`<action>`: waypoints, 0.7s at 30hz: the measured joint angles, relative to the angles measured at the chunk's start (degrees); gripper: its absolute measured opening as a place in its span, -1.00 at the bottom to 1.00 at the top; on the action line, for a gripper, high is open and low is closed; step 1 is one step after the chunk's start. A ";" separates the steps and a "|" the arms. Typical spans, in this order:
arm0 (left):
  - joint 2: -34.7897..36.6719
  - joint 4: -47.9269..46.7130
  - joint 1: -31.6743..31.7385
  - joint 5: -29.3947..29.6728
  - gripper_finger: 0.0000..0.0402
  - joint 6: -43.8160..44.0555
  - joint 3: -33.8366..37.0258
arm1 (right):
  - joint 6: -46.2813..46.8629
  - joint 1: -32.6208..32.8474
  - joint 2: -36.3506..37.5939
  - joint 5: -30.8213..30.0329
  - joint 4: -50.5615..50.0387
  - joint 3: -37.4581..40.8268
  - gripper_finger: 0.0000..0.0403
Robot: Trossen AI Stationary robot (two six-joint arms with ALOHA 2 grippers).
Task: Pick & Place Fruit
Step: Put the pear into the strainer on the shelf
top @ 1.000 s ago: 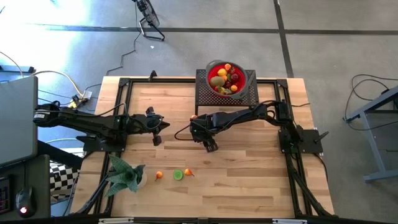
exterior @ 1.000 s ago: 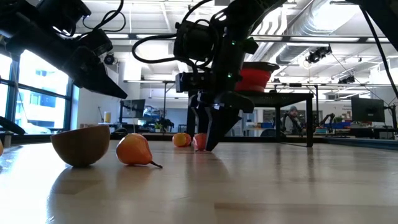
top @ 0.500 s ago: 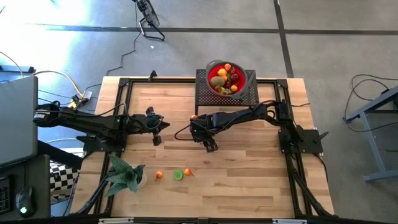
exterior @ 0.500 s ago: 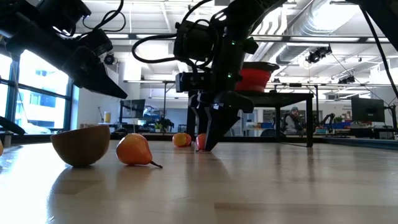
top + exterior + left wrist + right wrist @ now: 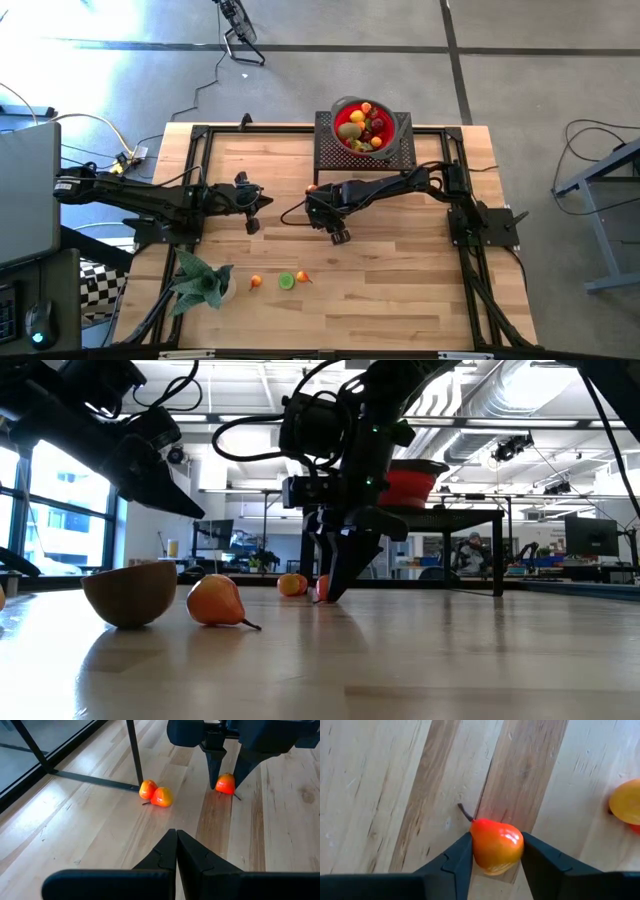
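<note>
A small orange-red pear-shaped fruit (image 5: 496,845) with a short stem lies on the wooden table near its middle. My right gripper (image 5: 338,236) points steeply down over it and is shut on it. The left wrist view shows the same fruit (image 5: 225,784) between those two dark fingers. My left gripper (image 5: 176,837) hangs shut above the table's left part (image 5: 252,222), touching nothing. Two more orange-red fruits (image 5: 156,794) lie together by a leg of the black stand. A red bowl (image 5: 340,108) on that stand holds several fruits. My right gripper pinches the fruit's two opposite sides (image 5: 476,847) between its two fingers (image 5: 457,860). The fingers come from above, slanting down. The fruit rests on the table with its stem end pointing away from the fingers.
The black mesh stand (image 5: 365,152) with the bowl is at the table's far edge. Near the near-left edge lie a small pear-shaped fruit, a green fruit (image 5: 286,281) and another pear-shaped fruit (image 5: 303,277), beside a green leafy plant (image 5: 200,282). A black frame (image 5: 190,170) runs around the table.
My right gripper's fingers have drawn together from about half open onto the fruit's sides, without the hand shifting. The fruit lies where it lay.
</note>
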State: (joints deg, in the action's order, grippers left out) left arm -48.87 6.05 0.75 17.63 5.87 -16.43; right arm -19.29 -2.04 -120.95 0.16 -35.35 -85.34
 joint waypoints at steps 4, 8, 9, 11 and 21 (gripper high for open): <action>-0.01 0.01 0.00 -0.23 -0.97 0.00 0.00 | 0.00 0.00 0.10 0.00 -0.12 0.00 -0.29; -0.01 0.00 0.00 -0.20 -0.97 0.00 0.00 | 0.00 0.00 0.42 -0.18 -0.64 0.00 -0.31; -0.02 0.00 0.00 -0.20 -0.97 0.00 0.00 | 0.00 0.00 0.65 -0.36 -0.95 0.00 -0.31; -0.01 0.00 0.00 -0.18 -0.97 0.00 -0.01 | 0.11 0.00 1.18 -1.27 -0.99 0.00 -0.30; -0.01 -0.03 0.00 -0.11 -0.97 0.00 0.00 | 2.95 0.00 9.60 -4.85 -3.73 0.00 -0.31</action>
State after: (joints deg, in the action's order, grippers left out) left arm -48.87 6.02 0.75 17.52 5.87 -16.43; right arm -16.34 -2.04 -111.34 -4.69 -39.08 -85.34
